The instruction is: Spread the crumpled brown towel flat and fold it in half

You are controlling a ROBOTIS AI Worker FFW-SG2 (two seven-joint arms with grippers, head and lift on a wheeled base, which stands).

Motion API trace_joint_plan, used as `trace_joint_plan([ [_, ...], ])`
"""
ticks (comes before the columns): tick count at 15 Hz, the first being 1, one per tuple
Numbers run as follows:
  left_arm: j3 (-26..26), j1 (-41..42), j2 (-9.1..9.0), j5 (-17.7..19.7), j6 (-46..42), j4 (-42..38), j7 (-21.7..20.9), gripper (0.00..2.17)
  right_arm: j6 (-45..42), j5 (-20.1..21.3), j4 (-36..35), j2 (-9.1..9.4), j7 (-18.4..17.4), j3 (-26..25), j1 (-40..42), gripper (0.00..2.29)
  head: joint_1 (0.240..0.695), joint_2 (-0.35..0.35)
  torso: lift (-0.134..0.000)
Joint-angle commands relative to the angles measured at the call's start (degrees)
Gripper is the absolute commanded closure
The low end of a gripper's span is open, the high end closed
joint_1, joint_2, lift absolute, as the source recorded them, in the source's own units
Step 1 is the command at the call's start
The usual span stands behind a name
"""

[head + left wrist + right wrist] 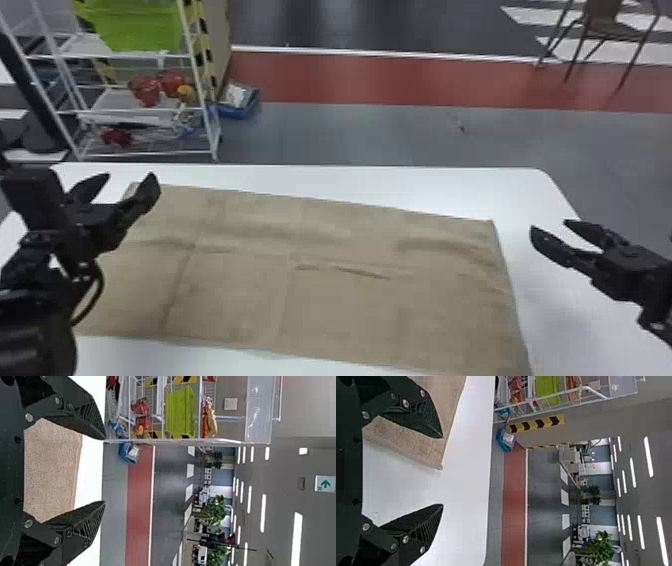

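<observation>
The brown towel [320, 280] lies spread over the white table, mostly flat, with a few low wrinkles across its middle and a crease toward its left side. Over the towel's far left corner my left gripper [122, 182] stands open, holding nothing. In the left wrist view the towel [51, 467] shows behind the spread left gripper [105, 470]. My right gripper [547, 230] is open and empty, to the right of the towel's right edge. The right wrist view has the right gripper [442, 471] parted, with a towel corner [427, 455] beyond it.
The white table [350, 180] has a rounded far right corner. Behind it on the left stands a white wire rack [145, 112] with a green bin [135, 25]. A blue box [237, 102] sits on the floor, and a chair [602, 25] stands far right.
</observation>
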Motion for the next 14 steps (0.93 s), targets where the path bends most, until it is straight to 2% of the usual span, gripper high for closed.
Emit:
trace_joint_plan([
  [1, 2.05, 2.27, 0.23, 0.42, -1.71, -1.01, -0.06, 0.00, 1.47, -1.11, -8.90, 0.50, 1.37, 0.69, 5.51, 0.06, 0.695, -0.077, -0.122],
  [3, 4.86, 5.34, 0.23, 2.18, -1.36, -3.56, -0.68, 0.04, 4.64, -3.04, -13.12, 0.94, 2.52, 0.78, 8.50, 0.10, 0.695, -0.037, -0.122],
  [5, 6.53, 8.60, 0.23, 3.05, -1.18, -6.55, -1.47, 0.07, 4.81, -2.69, -14.08, 1.90, 3.13, 0.95, 10.34, 0.21, 0.695, -0.004, -0.122],
  [6, 6.89, 10.35, 0.23, 3.76, -0.48, -8.22, -1.56, 0.08, 4.81, -2.60, -14.08, 1.99, 4.36, 1.48, 11.31, 0.39, 0.695, 0.008, -0.122],
  [7, 8.03, 12.73, 0.23, 4.46, 2.33, -11.47, -2.17, 0.15, 4.99, -2.51, -14.96, 2.17, 4.89, 2.36, 12.98, 0.71, 0.695, 0.018, -0.122],
  [8, 9.35, 14.84, 0.15, 5.60, 6.02, -14.73, -2.79, 0.34, 5.17, -2.60, -16.11, 2.43, 5.24, 3.06, 14.65, 1.04, 0.695, 0.042, -0.122],
  [9, 10.40, 16.59, 0.15, 6.39, 8.84, -17.01, -2.96, 0.70, 5.87, -2.69, -16.98, 2.43, 5.42, 3.50, 15.97, 1.35, 0.695, 0.052, -0.122],
  [10, 11.19, 18.53, -0.12, 6.92, 12.35, -19.65, -2.96, 1.35, 6.75, -2.78, -17.60, 2.61, 5.94, 3.59, 16.85, 1.48, 0.695, 0.067, -0.122],
  [11, 11.90, 19.76, -0.21, 7.54, 17.45, -22.02, -2.88, 1.79, 7.45, -2.51, -18.13, 3.04, 6.12, 3.68, 17.55, 1.49, 0.695, 0.079, -0.122],
  [12, 12.42, 20.99, -0.29, 7.36, 22.72, -24.13, -2.96, 1.90, 7.45, -2.43, -18.39, 3.22, 6.56, 4.21, 18.61, 1.49, 0.695, 0.103, -0.122],
  [14, 12.42, 22.66, -0.03, 6.75, 23.78, -24.31, -2.79, 1.90, 7.28, -0.49, -18.92, 3.22, 6.56, 7.19, 20.98, 1.49, 0.695, 0.123, -0.122],
])
